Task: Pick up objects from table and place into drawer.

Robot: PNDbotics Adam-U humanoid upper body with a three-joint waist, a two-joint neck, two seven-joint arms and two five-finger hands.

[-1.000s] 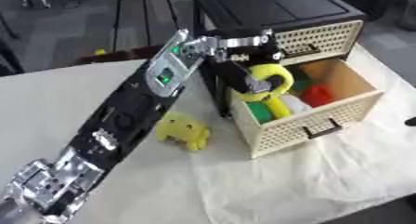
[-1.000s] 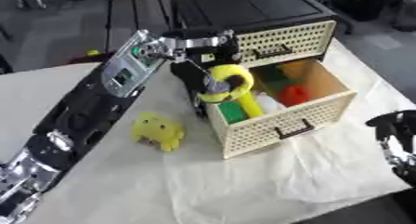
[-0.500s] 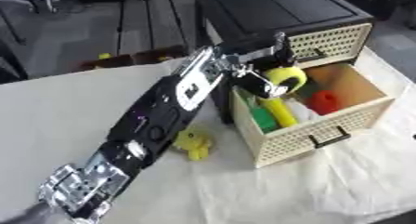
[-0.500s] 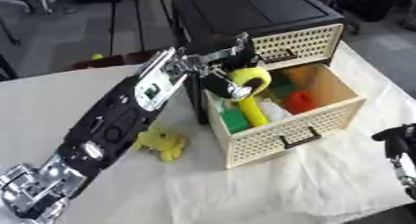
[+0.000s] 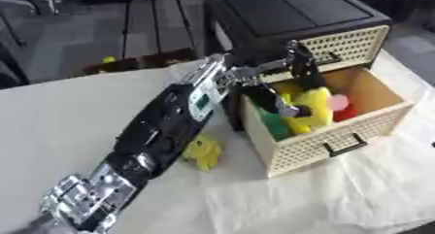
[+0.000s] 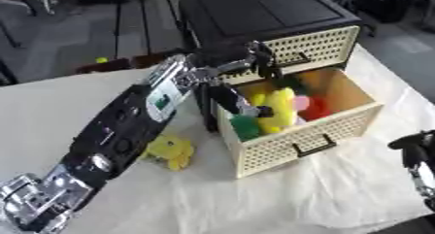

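My left hand reaches over the open beige drawer, fingers spread; one fingertip touches a yellow ring-shaped thing that lies inside the drawer. Beside that thing in the drawer are a green block and a red piece. A yellow soft toy lies on the table left of the drawer, partly under my forearm. My right hand rests at the right edge, fingers relaxed, holding nothing.
The drawer sticks out of a black cabinet with a beige perforated front. A crumpled white cloth covers the table in front of the drawer. Dark stands and a small yellow-green ball lie beyond the far table edge.
My left hand carried the yellow ring from above the drawer's left wall down into the drawer, and its fingers have spread off it. The camera has shifted too.
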